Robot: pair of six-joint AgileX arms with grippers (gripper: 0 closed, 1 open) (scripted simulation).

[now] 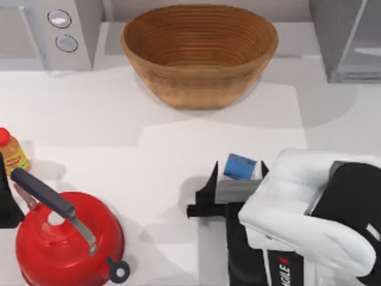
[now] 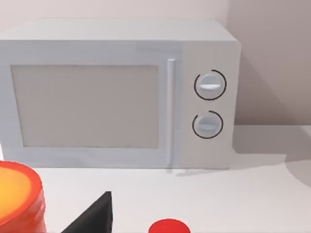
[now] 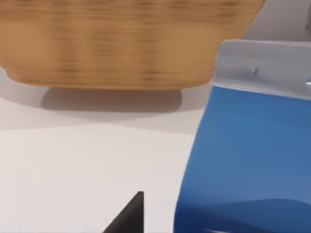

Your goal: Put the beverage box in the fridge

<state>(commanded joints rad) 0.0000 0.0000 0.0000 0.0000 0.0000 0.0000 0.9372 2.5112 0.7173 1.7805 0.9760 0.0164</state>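
At the table's left edge in the top view, the left arm's dark gripper [image 1: 7, 199] is cut off by the frame; I cannot tell how its fingers stand. Beside it stand a yellow-labelled, red-capped bottle [image 1: 12, 152] and a red kettle [image 1: 68, 238] with a dark handle. The microwave [image 1: 50, 33] with two round dials sits at the far left corner, its upper part cropped. A woven basket [image 1: 199, 53] stands at the far centre.

The beverage box [image 1: 240, 167] stands upright on the table right of centre, on the near side of the basket, its long axis vertical. From above only its blue top and a sliver of pale edge are visible; the lower body is hidden by the right gripper [image 1: 237, 174] and the white arm housing behind it. In the right wrist view the box [image 3: 248, 155] shows a blue face with a pale grey sealed ridge above; its base is cut off, and no lettering can be made out.

The right gripper's jaws are spread, one dark finger [image 1: 209, 185] on the left of the box and the other tip on its right; contact cannot be confirmed, and nothing is lifted.

The grey fridge [image 1: 348, 39] occupies the far right corner, partly out of frame, well apart from the box.
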